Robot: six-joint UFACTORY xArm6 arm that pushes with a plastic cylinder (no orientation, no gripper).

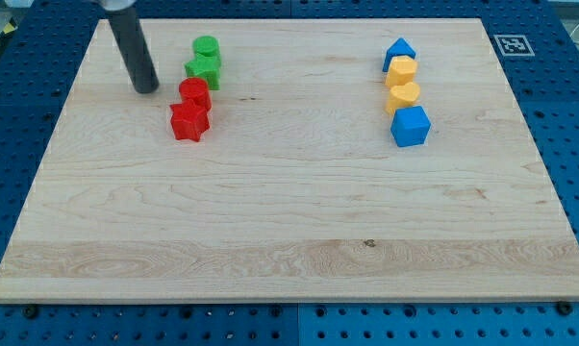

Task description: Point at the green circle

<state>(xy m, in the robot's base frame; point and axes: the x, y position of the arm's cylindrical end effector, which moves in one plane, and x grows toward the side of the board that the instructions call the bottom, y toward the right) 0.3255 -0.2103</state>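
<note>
The green circle stands near the view's top left on the wooden board. A green star-like block touches it just below. A red circle and a red star sit below those. My tip rests on the board to the left of the red circle, below and left of the green circle, about a block's width or more away from both.
At the view's upper right, a column holds a blue triangle-like block, a yellow hexagon-like block, a yellow heart-like block and a blue block. A marker tag sits at the board's top right corner.
</note>
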